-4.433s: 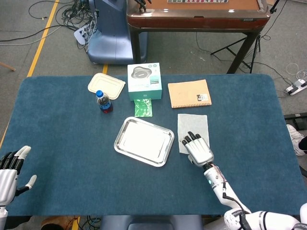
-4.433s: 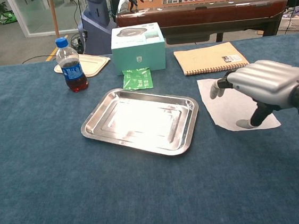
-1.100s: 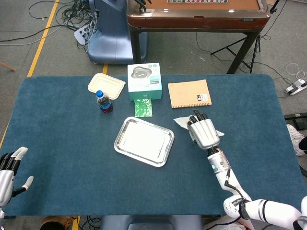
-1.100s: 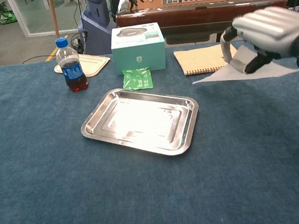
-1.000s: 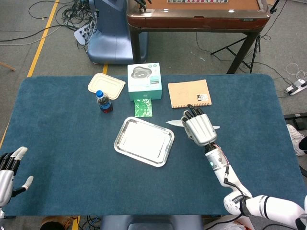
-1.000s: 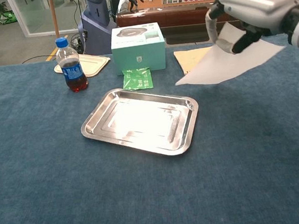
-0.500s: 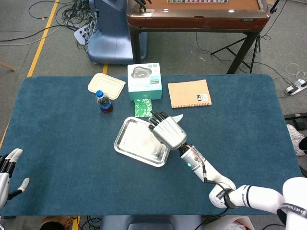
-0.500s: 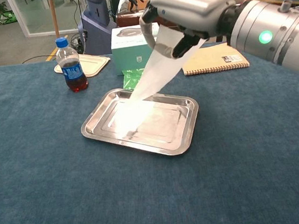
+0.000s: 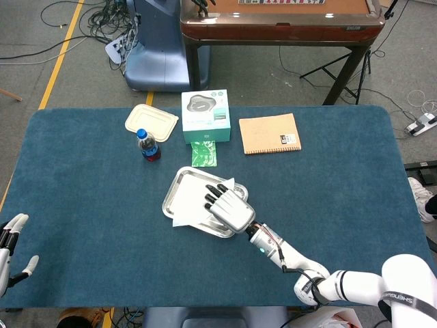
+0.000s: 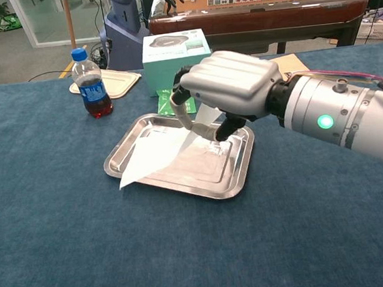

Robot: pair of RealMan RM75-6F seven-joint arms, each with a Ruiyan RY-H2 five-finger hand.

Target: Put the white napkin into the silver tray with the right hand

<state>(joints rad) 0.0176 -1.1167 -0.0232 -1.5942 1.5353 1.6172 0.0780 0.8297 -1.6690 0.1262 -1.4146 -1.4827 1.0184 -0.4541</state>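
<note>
The silver tray (image 9: pixel 179 190) lies mid-table. Over it hovers my right hand (image 9: pixel 229 204), palm down, low above the tray (image 10: pixel 213 188) in the chest view. That right hand (image 10: pixel 232 90) pinches the white napkin (image 10: pixel 163 152) between thumb and fingers at its far edge. The napkin lies partly on the tray's left side, its other end still held up by the hand, and one corner hangs over the near-left rim. From above, that corner of the napkin (image 9: pixel 184 218) shows past the tray edge. My left hand (image 9: pixel 9 249) sits at the table's near-left edge, fingers apart and holding nothing.
Behind the tray stand a blue-capped bottle (image 10: pixel 91 85), a teal box (image 10: pixel 177 61), a green packet (image 9: pixel 203 153), a beige lidded container (image 9: pixel 151 121) and a brown notebook (image 9: pixel 269 133). A wooden mahjong table (image 9: pixel 280 20) stands beyond the far edge.
My right hand carried the napkin left from its spot beside the tray, then came down over the tray. The napkin went from hanging in the air to lying partly in the tray, one end still held up.
</note>
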